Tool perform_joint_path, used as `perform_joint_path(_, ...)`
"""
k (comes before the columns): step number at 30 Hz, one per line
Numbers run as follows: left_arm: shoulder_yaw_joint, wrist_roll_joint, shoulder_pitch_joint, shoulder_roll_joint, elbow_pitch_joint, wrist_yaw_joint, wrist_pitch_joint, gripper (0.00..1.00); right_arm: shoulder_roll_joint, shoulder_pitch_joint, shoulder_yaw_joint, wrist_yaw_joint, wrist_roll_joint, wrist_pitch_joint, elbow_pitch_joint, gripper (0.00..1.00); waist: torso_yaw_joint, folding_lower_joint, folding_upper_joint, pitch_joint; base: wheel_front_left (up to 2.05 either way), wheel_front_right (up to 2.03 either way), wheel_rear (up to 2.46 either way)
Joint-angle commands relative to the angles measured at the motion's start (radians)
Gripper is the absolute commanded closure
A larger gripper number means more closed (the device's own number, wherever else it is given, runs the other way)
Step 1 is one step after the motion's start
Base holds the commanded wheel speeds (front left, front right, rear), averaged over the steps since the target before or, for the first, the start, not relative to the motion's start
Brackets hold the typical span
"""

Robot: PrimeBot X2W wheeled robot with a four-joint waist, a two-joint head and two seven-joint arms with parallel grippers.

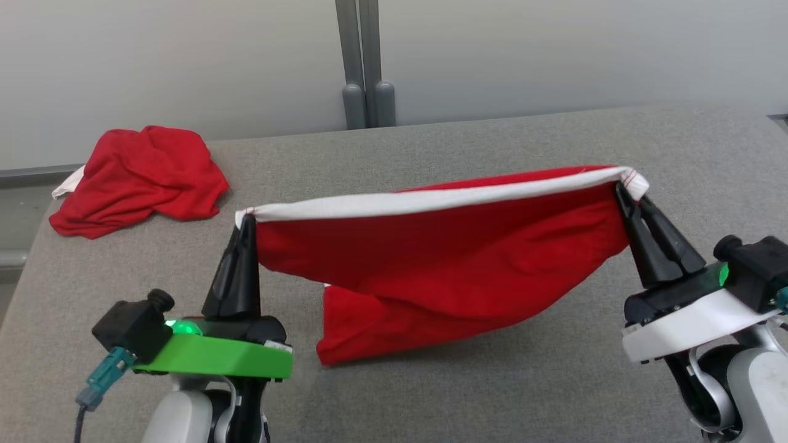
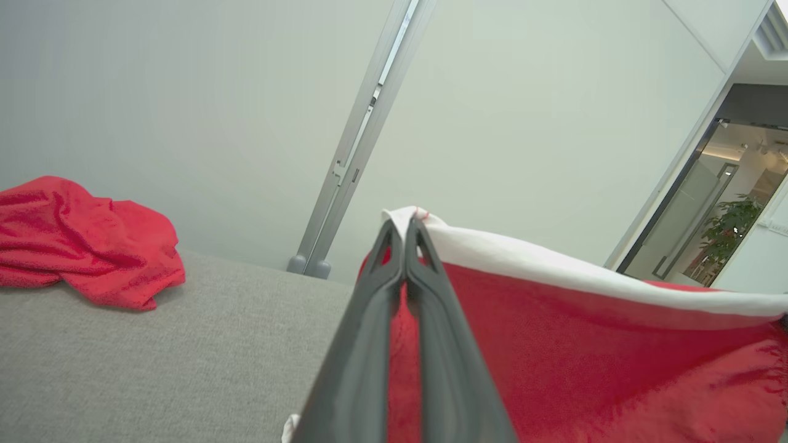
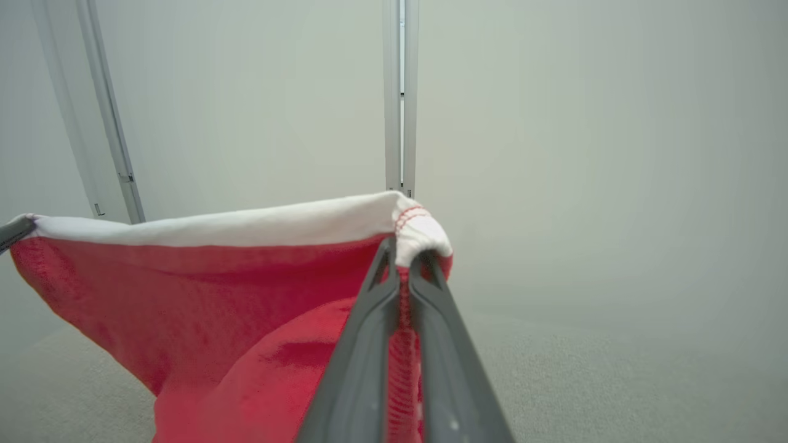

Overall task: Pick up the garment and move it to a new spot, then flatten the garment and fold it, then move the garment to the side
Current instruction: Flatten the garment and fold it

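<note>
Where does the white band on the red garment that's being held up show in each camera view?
Head view: the white band crosses the middle, rising slightly to the right.
Left wrist view: the white band runs from the centre to the right edge, sloping down.
Right wrist view: the white band runs from the left edge to the centre.
Shared landmark: the grey upright post.

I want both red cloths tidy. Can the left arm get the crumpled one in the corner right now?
Probably not yet. The left tool is shut on a corner of the garment stretched to the right tool. The table toward the crumpled red cloth looks bare, so maybe after letting go.
</note>
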Motion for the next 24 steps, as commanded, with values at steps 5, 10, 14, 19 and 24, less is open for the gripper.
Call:
perform_joint_path(5,0.010,0.032,-0.035,0.041,-0.245,0.033,0.039,1.00,-0.036,-0.053,-0.020,-0.001,-0.024,0.027,-0.140,1.00,-0.012,0.0000,-0.0001,-0.023,0.00,0.00,0.00)
perform_joint_path(10,0.022,0.052,-0.083,0.077,-0.383,0.057,0.110,1.00,-0.063,-0.084,-0.024,-0.001,-0.033,0.081,-0.193,1.00,-0.020,0.0000,-0.0001,-0.014,0.00,0.00,0.00)
perform_joint_path(14,0.039,0.069,-0.153,0.116,-0.379,0.066,0.164,1.00,-0.081,-0.138,0.006,-0.001,-0.010,0.104,-0.151,1.00,-0.026,0.0000,-0.0001,0.014,0.00,0.00,0.00)
perform_joint_path(19,0.057,0.088,-0.312,0.159,-0.287,0.049,0.204,1.00,-0.108,-0.309,0.085,-0.001,-0.005,0.089,-0.006,1.00,-0.039,0.0000,-0.0001,0.111,0.00,0.00,0.00)
perform_joint_path(24,0.069,0.124,-0.567,0.198,-0.114,0.022,0.200,1.00,-0.056,-0.605,0.171,-0.001,-0.012,0.022,0.235,1.00,-0.056,0.0000,-0.0001,0.244,0.00,0.00,0.00)
